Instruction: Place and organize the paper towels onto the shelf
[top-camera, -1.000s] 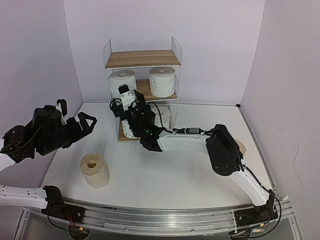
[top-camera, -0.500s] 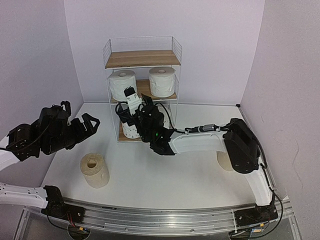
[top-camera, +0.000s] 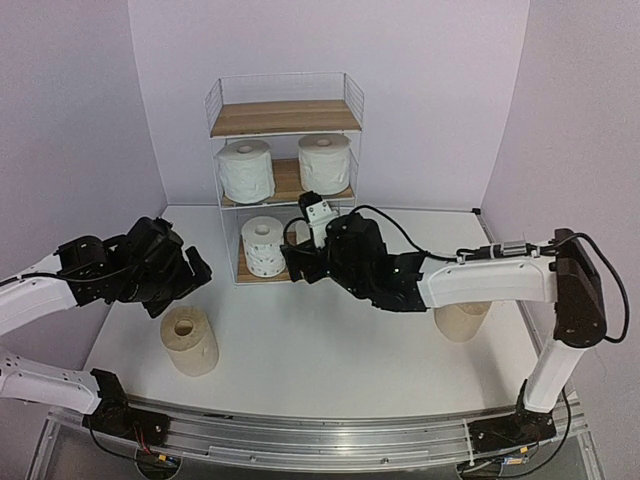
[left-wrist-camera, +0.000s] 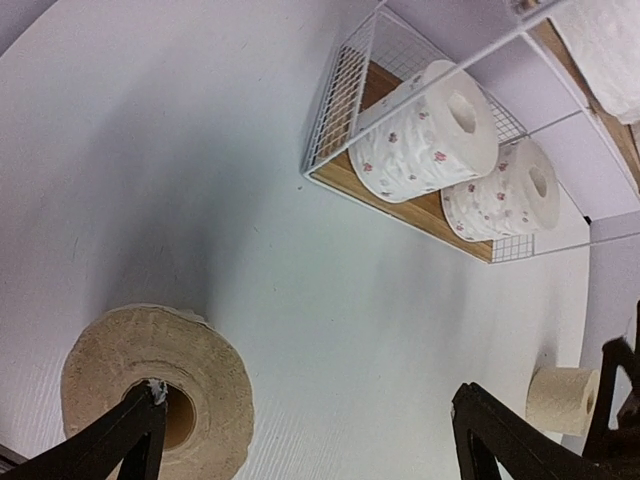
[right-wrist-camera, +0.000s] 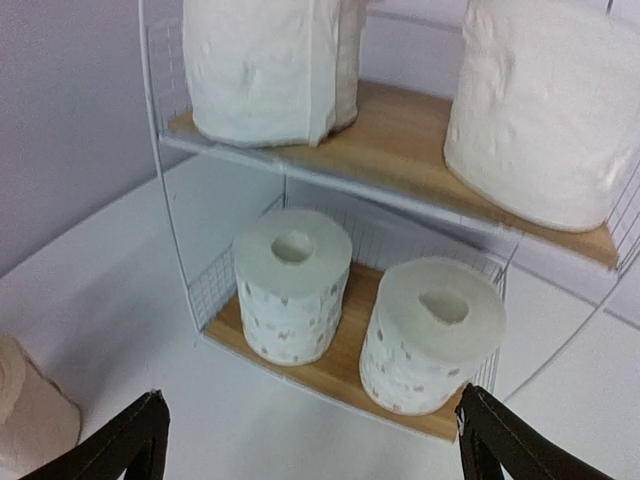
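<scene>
Left fingers and right fingers are spread wide, empty. The tan roll, standing on the counter, should be straddled squarely and squeezed gently before the shelf is approached.

Shelf: stands at rear of worktop, left of centre.
Middle tier: middle left roll beside middle right roll.
Bottom tier: bottom left roll beside bottom right roll.
On worktop, before the shelf: front-left roll; right-side roll; well apart.
</scene>
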